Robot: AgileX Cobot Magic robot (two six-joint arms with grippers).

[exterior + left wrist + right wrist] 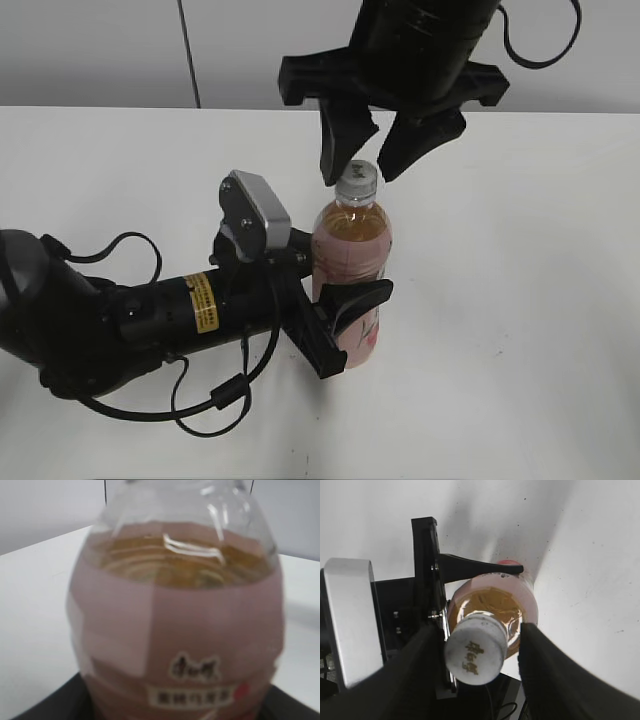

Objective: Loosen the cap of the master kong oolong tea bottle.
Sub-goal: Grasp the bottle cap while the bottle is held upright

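Note:
The master kong oolong tea bottle (352, 250) stands upright on the white table, amber tea inside, pink label around it. It fills the left wrist view (175, 630) and shows from above in the right wrist view (492, 597). My left gripper (345, 325) is shut on the bottle's lower body, its fingertips showing dark along the bottom edge of its own view. The white cap (357, 180) sits on the neck, with a dark mark on top (475, 655). My right gripper (362, 160) hangs open over the cap, a finger on each side (477, 665), not touching it.
The white table (520, 300) spreads around the bottle. The left arm's black body and loose cables (150, 320) lie at the front left. A grey wall (100, 50) rises behind the table's far edge.

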